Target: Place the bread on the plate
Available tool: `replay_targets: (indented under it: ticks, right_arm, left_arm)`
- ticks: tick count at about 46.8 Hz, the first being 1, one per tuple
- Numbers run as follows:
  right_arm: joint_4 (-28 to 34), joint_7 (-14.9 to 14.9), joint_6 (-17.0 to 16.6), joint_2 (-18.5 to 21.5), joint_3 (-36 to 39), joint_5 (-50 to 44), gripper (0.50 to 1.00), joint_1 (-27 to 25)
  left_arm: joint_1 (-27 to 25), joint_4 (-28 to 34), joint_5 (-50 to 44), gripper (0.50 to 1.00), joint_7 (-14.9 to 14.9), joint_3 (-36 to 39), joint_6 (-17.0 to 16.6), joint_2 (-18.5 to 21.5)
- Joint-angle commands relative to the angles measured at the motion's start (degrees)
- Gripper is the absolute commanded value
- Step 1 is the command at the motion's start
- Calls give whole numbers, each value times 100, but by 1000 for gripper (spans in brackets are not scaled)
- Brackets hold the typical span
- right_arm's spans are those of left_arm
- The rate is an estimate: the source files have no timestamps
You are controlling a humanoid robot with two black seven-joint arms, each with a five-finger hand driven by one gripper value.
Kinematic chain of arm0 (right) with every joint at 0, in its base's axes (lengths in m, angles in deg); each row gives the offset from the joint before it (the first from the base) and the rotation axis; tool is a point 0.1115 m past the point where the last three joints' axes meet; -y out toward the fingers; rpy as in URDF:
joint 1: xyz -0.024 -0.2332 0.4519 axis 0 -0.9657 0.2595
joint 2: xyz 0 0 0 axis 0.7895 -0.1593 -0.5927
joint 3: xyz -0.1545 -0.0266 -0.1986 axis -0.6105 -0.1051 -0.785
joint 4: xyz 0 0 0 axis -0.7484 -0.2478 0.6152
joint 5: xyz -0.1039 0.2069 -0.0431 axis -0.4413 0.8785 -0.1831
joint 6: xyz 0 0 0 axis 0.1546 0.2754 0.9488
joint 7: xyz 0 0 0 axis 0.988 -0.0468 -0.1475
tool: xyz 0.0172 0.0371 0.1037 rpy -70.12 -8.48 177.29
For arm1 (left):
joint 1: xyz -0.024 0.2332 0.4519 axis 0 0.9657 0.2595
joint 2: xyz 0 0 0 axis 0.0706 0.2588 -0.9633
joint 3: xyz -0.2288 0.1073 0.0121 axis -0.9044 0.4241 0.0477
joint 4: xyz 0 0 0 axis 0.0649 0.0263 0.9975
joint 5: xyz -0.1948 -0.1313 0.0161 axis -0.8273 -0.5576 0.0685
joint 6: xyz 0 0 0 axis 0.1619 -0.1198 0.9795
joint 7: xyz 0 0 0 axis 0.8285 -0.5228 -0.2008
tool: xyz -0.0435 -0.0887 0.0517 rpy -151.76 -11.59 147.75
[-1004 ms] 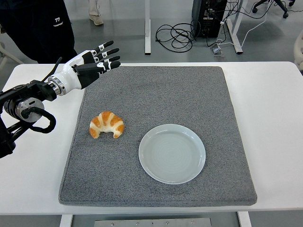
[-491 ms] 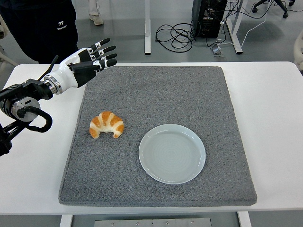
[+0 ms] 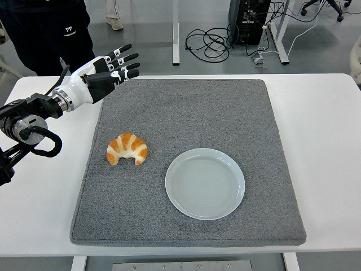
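Note:
A golden croissant [image 3: 127,148] lies on the left part of the grey mat [image 3: 186,113]. A pale blue plate [image 3: 205,183] sits on the mat to the croissant's right, apart from it, with nothing on it. My left hand [image 3: 115,69] hovers over the mat's far left corner, well behind the croissant, fingers spread and holding nothing. The right arm is out of view.
The mat lies on a white table [image 3: 316,124]. A person in dark clothes [image 3: 51,28] stands behind the table's far left corner. Cables and a computer tower [image 3: 248,22] are on the floor beyond.
My left hand has drawn slightly back and up toward the far left corner. The croissant and plate have not moved.

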Motion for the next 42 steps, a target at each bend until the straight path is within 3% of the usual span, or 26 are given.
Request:
replay_targets:
  ticks: [1,12,19,35,42]
  right_arm:
    - [0,0,0,0,0,0,1000,6]
    - [0,0,0,0,0,0,1000,6]
    - [0,0,8,0,0,0,1000,-3]
    - [0,0,0,0,0,0,1000,6]
    - [0,0,0,0,0,0,1000,-3]
  left_arm:
    - [3,45,2,972,0,8,39,52]
    - [-41,72,63,963,53,79,21,193]
    - [-111,177,949,949,53,9,-49,421]
    - [-190,1460,2796,943,79,-71,-146,1484]
    - [-129,1856,3595,943,386,-106,-146,1898]
